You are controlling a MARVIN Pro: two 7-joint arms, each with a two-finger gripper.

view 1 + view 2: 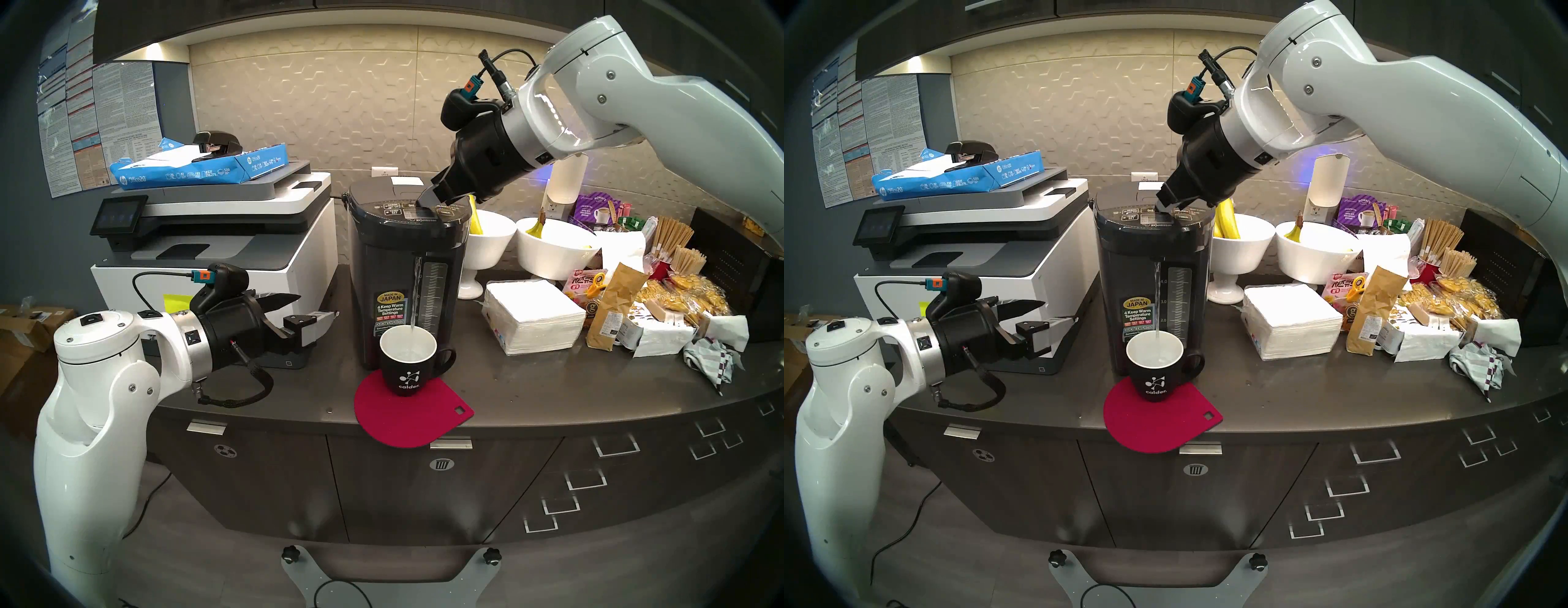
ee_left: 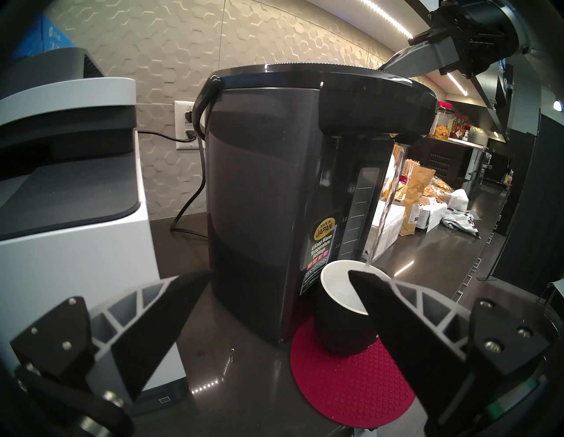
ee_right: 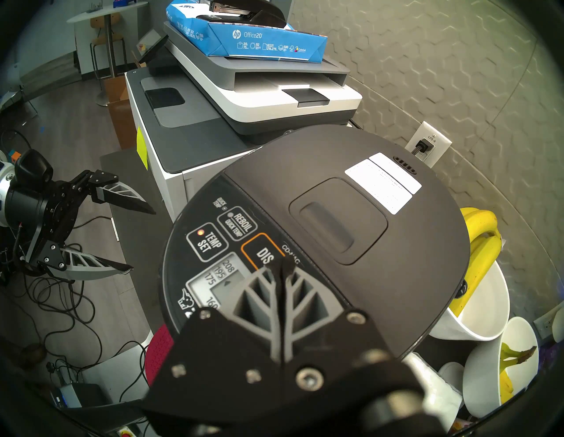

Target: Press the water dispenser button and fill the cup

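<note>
Atop the water dispenser (image 3: 335,232), the button (image 3: 264,254) is pressed by the right gripper's (image 3: 279,267) closed tips; at nine o'clock, the left gripper (image 1: 312,308) is held open, empty.

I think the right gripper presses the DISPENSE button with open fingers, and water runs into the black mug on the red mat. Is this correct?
Not quite: the right gripper is shut, its fingers together as it presses the DISPENSE button, as the right wrist view shows. The rest holds: water runs into the black mug on the red mat.
</note>
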